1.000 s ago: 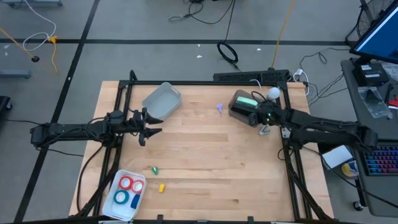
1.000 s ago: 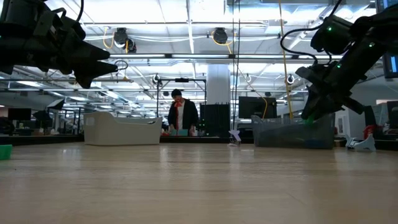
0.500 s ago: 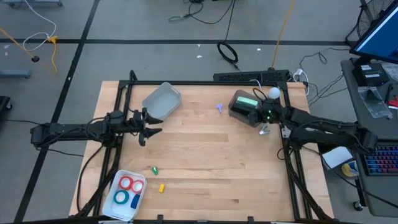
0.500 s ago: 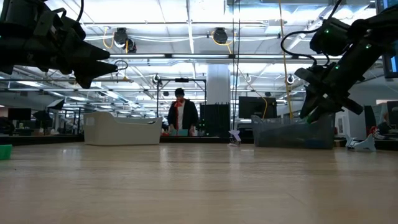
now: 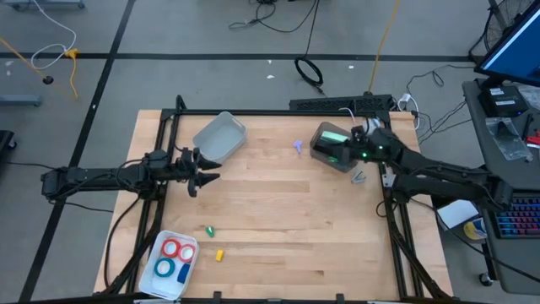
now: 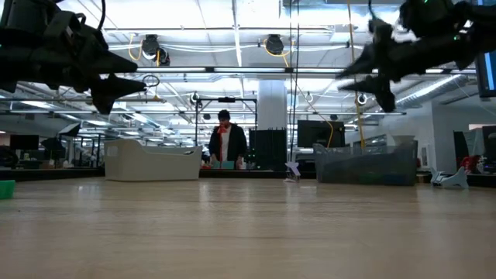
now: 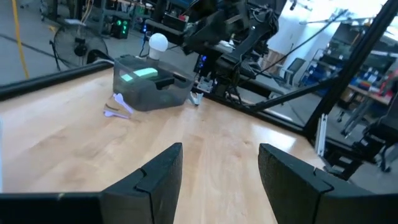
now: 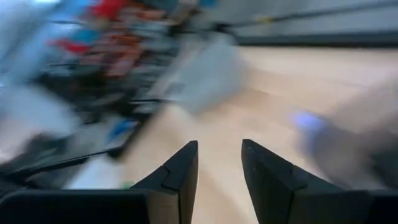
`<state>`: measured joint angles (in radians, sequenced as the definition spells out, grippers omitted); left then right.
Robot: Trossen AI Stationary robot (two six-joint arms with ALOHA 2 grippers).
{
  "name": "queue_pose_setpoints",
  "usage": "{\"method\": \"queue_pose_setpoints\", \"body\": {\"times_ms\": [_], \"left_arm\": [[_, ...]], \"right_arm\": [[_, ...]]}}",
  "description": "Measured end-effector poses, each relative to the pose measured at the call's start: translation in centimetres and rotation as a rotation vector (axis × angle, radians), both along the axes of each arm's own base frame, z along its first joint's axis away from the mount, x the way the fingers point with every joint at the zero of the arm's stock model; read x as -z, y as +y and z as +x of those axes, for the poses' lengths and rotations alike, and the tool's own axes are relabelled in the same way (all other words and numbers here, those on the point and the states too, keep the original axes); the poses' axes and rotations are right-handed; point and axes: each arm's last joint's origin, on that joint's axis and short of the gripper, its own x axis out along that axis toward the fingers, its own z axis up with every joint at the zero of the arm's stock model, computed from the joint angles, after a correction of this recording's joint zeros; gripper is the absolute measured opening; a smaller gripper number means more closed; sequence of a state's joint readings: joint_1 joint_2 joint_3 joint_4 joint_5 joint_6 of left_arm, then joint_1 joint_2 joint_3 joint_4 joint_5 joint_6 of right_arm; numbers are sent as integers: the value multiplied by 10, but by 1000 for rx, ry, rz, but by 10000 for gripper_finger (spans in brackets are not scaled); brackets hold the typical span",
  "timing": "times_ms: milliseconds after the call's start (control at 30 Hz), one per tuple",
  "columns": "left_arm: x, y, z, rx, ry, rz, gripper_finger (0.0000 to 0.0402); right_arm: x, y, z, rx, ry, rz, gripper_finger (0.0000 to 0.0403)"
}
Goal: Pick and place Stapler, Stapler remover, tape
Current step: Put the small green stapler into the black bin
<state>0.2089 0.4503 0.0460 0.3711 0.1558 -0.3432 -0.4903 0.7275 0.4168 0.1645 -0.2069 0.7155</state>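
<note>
Black left gripper (image 5: 202,171) hovers over the pale wood table (image 5: 278,211), fingers apart and empty; white rounded tray (image 5: 169,264) at the near left edge holds the tape (image 5: 172,249), red and blue rings; I see the right gripper (image 5: 364,150) above the dark translucent bin (image 5: 331,146), fingers parted, nothing held.

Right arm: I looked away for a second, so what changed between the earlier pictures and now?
The right gripper rose from inside the dark bin and swung up, its fingers open and empty; a small silver item lies on the table by the bin. The left gripper, white tray of tape rolls and grey bin stayed put.
</note>
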Motion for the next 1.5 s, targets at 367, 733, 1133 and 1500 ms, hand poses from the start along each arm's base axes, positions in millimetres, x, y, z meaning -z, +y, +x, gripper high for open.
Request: {"method": "queue_pose_setpoints", "body": {"times_ms": [367, 733, 1133, 1500], "left_arm": [[-5, -1, 0, 18, -63, -199, 209], [-31, -7, 3, 102, -137, -155, 209], [-106, -4, 20, 78, 296, -133, 209], [-92, -18, 68, 116, 821, -315, 209]], "right_arm": [[-25, 37, 5, -203, -199, -134, 113], [19, 62, -16, -153, -238, -110, 100], [29, 64, -50, -126, -448, -173, 77], [23, 64, -59, -84, -495, -310, 50]]}}
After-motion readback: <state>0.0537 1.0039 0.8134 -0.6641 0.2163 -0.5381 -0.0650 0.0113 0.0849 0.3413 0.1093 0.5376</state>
